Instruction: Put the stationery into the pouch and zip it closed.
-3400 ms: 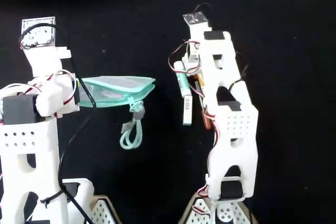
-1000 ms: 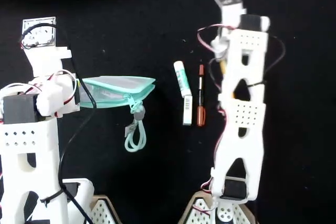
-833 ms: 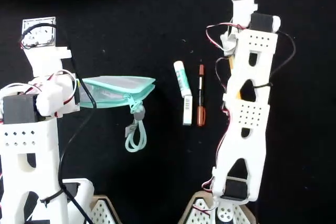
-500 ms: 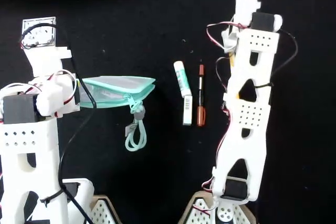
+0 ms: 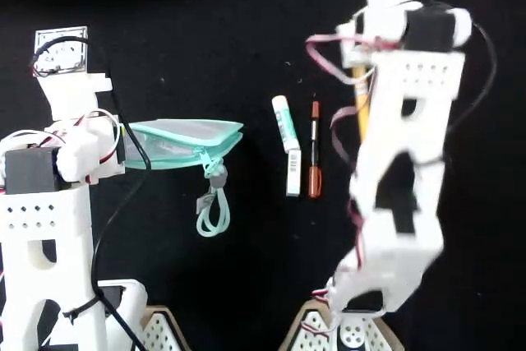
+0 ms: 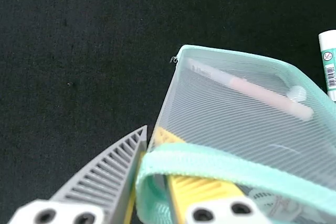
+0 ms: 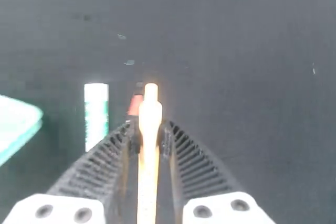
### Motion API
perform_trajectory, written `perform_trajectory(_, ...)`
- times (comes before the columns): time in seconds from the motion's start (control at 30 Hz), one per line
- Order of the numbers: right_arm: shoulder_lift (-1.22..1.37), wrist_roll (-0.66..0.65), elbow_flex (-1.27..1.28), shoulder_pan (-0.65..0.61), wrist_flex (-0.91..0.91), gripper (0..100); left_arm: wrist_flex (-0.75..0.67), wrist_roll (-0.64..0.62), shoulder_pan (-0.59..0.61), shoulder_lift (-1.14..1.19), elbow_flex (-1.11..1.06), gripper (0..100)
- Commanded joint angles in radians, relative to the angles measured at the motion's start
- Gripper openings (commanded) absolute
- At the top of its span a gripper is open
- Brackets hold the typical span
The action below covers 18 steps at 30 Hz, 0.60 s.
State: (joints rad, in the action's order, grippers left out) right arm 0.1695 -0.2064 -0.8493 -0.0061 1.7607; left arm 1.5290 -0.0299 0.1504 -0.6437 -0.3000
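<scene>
The left gripper (image 6: 151, 136) is clamped on the left end of the mint mesh pouch (image 5: 185, 142). Its grey finger is outside, and its yellow finger (image 6: 195, 191) shows through the mesh. The pouch sits left of centre over the black table (image 5: 164, 39), with its pointed end toward the right. Through the mesh, 1 pink pen (image 6: 252, 91) is visible inside. Other shapes nearer the gripper are too blurred to name. The zip slider sits at the pouch's near edge, and its mint cord loop (image 5: 209, 210) trails toward the near side.

Right of the pouch, 3 items lie on the table. They are a white tube (image 5: 284, 131) with a green band, a small white block touching its near end and, just right of them, a brown pen (image 5: 314, 154). All run near to far.

The right gripper (image 7: 149, 127) is closed on a yellow-orange pencil (image 7: 150, 100), which sticks out past the fingertips. In the high view the right arm (image 5: 411, 121) stands right of the brown pen, with the pencil in its gripper, well apart from the pouch.
</scene>
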Motion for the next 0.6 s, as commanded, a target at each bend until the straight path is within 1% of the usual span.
perform_trajectory(0.0, -0.311, 0.041, 0.171, -0.101, -0.06, 1.2, -0.014, -0.008, 0.005, 0.012, -0.005, 3)
perform_trajectory(0.13, -0.561, 0.071, 0.361, -0.219, -0.192, 1.2, -0.014, -0.006, 0.008, 0.012, -0.005, 3)
perform_trajectory(0.2, -0.682, 0.086, 0.464, -0.304, -0.285, 1.2, -0.014, -0.006, 0.005, 0.012, -0.005, 3)
perform_trajectory(0.43, -1.107, 0.089, 0.857, -0.675, -0.684, 1.2, -0.014, -0.006, 0.01, 0.012, -0.005, 3)
perform_trajectory(0.5, -1.207, 0.083, 0.989, -0.752, -0.804, 1.2, -0.014, -0.006, 0.005, 0.012, -0.005, 3)
perform_trajectory(0.57, -1.285, 0.081, 1.133, -0.799, -0.914, 1.2, -0.014, -0.006, 0.005, 0.012, -0.005, 3)
